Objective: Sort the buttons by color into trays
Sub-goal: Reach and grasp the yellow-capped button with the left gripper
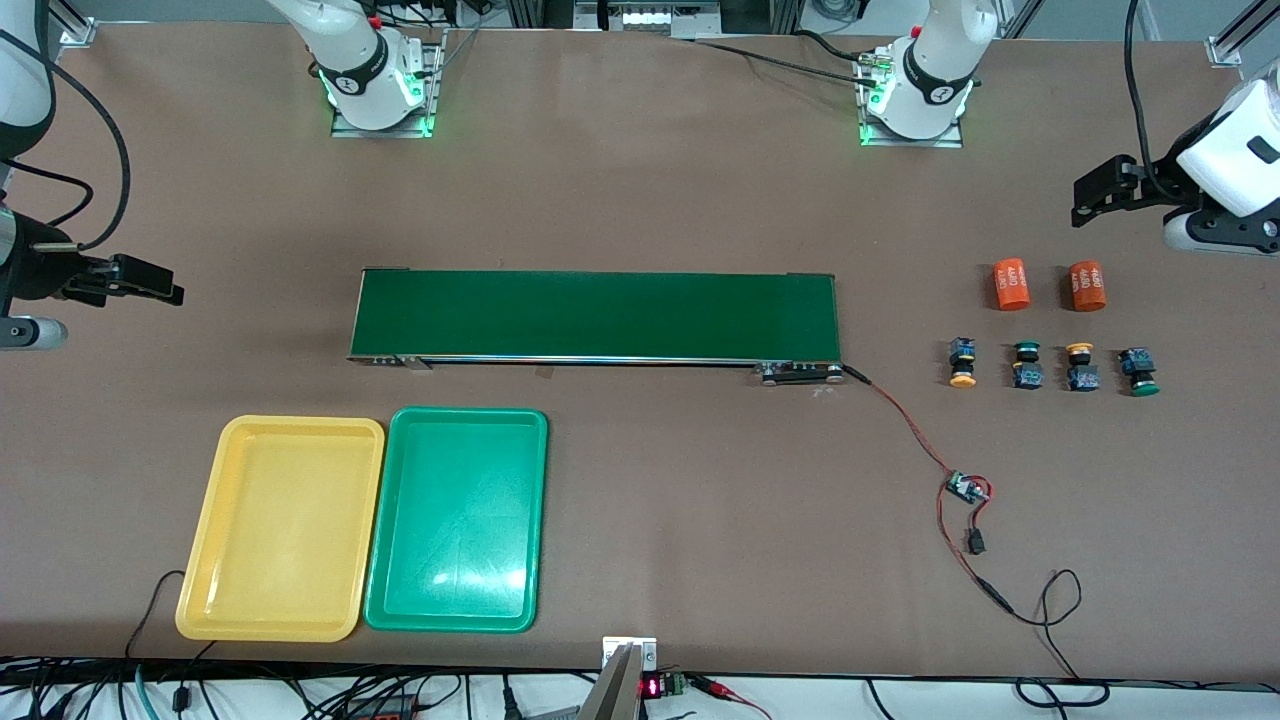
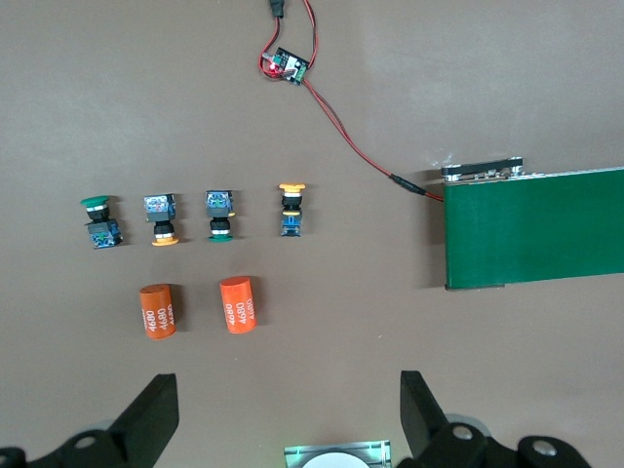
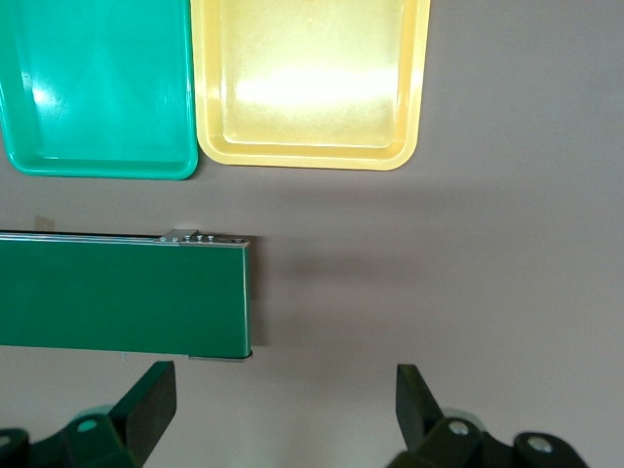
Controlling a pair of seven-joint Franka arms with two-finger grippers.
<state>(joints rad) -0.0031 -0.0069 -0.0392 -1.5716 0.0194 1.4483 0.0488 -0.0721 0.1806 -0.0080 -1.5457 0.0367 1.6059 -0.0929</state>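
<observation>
Front view takes in the whole desk: four buttons lie on their sides in a row toward the left arm's end, each with its long axis running toward and away from the front camera. The first yellow-capped button (image 1: 962,363) points its cap at the front camera, the green-capped button (image 1: 1026,364) beside it points its cap toward the bases, the second yellow-capped button (image 1: 1080,366) does the same, and the last green-capped button (image 1: 1139,371), nearest the desk's edge, points its cap at the camera. Two orange cylinders (image 1: 1011,286) with white numbers lie just farther from the camera than the row. The dark-green conveyor belt (image 1: 596,314) stretches lengthwise across the middle of the desk, a red wire leading from it to a small circuit board (image 1: 967,487). The yellow tray (image 1: 281,527) and green tray (image 1: 458,518) sit side by side, touching, near the desk's front edge toward the right arm's end, long axes pointing toward the bases. The left pincer (image 1: 1082,198) hangs over bare desk near the cylinders, fingers spread wide and holding nothing; the right pincer (image 1: 170,285) waits over the other end, equally wide and unladen. Only the left wrist view shows the buttons close; the right wrist view shows both trays and the belt's end, but no buttons.
</observation>
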